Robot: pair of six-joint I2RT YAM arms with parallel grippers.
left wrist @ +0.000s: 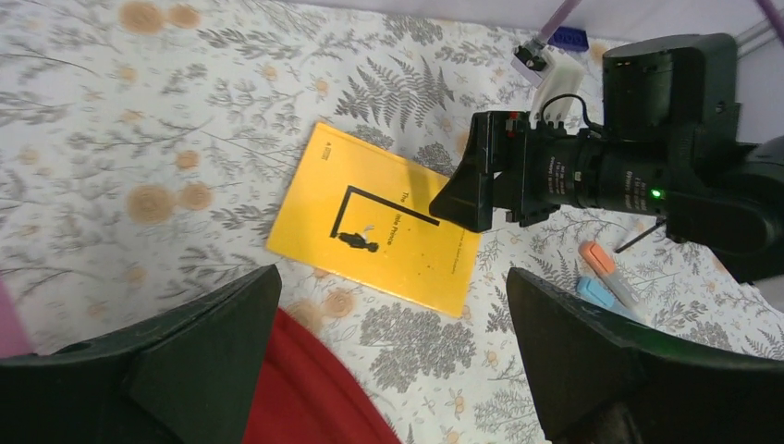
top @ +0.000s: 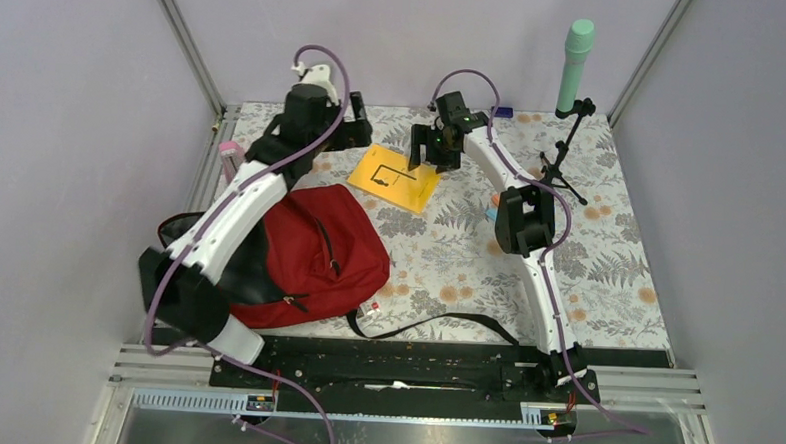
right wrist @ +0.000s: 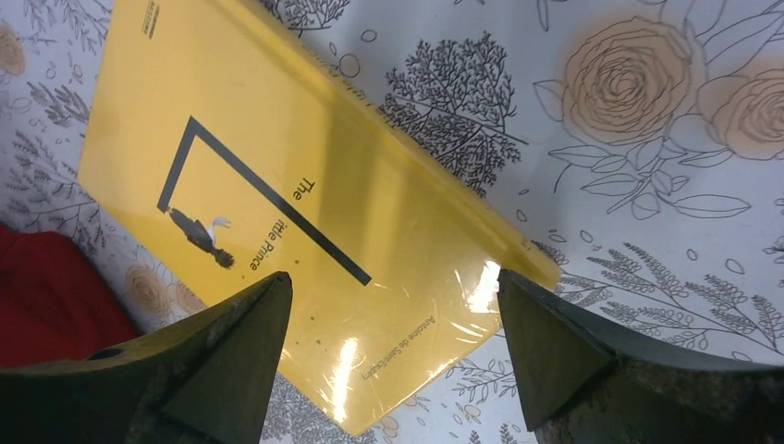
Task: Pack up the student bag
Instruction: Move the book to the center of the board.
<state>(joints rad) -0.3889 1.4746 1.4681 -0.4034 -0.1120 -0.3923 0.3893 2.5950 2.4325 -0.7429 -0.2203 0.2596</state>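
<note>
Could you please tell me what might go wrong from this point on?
The yellow book lies flat and glossy on the table, so the open right gripper may slip off it. The open left gripper hovers close to the right one; they could collide. The student bag lies partly under the left arm, which may hinder loading.

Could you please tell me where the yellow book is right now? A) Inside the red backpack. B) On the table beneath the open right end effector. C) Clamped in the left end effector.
B: the yellow book lies on the table, with the right end effector open above it.
</note>
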